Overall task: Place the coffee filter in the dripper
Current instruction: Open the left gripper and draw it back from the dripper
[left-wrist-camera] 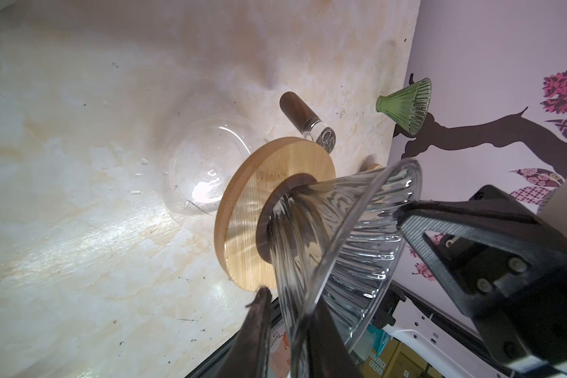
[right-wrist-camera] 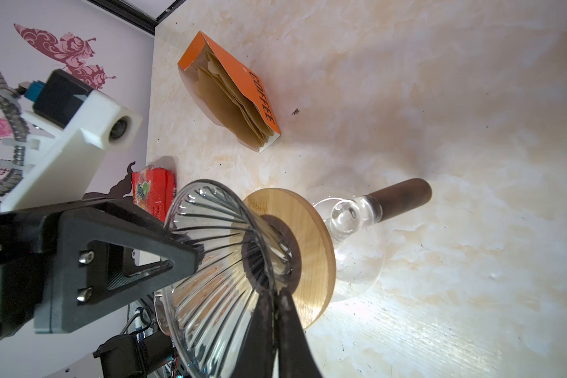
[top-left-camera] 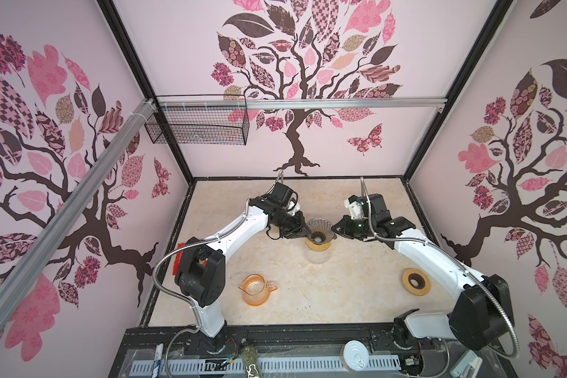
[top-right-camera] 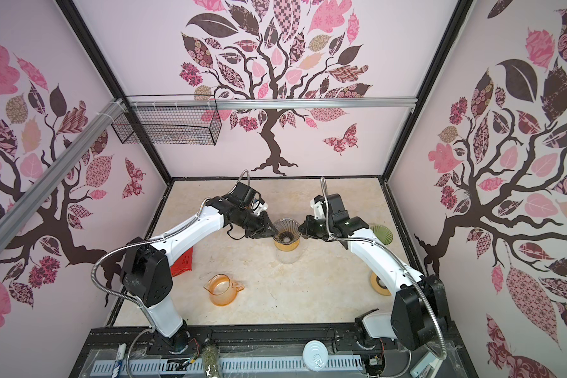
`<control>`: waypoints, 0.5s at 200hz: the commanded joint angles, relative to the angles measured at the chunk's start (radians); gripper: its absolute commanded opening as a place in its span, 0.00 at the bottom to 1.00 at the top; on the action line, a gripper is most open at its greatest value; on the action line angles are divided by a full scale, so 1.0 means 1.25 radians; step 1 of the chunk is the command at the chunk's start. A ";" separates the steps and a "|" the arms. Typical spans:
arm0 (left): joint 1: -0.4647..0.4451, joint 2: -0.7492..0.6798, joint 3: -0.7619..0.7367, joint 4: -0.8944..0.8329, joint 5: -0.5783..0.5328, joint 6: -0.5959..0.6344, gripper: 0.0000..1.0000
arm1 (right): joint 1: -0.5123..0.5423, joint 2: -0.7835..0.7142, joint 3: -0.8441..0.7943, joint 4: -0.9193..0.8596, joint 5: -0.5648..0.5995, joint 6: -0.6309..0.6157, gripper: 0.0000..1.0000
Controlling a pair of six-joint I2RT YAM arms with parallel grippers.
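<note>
In both top views the clear ribbed glass dripper (top-left-camera: 319,225) (top-right-camera: 286,227) stands on a round wooden collar (top-left-camera: 318,246) atop a clear glass carafe (top-left-camera: 318,258), in the middle of the marbled tabletop (top-left-camera: 341,294). The left gripper (top-left-camera: 308,232) meets the dripper's left rim and the right gripper (top-left-camera: 334,228) its right rim. An orange glass pitcher (top-left-camera: 256,289) and a wooden ring with a dark centre (top-left-camera: 415,282) stand nearer the arm bases. In a top view a green ribbed glass cone (top-right-camera: 381,233) shows behind the right arm.

In the left wrist view the left gripper's fingers (left-wrist-camera: 259,327) stand a little apart, straddling the dripper's rim, one outside the glass and one seen through it.

In the right wrist view the right gripper (right-wrist-camera: 275,294) is pinched tight on the dripper's wall. The brown paper coffee filters (right-wrist-camera: 226,98) sit in an orange cardboard box lettered COFFEE (right-wrist-camera: 234,65), which lies on the table well apart from the dripper.
</note>
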 commanded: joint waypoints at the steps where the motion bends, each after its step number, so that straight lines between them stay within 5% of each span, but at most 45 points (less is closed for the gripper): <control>1: 0.007 -0.010 0.054 -0.025 -0.010 0.022 0.28 | 0.009 0.032 0.002 -0.083 0.016 -0.013 0.01; 100: 0.042 -0.051 0.084 -0.076 -0.039 0.058 0.37 | 0.009 0.032 0.048 -0.109 0.031 -0.023 0.04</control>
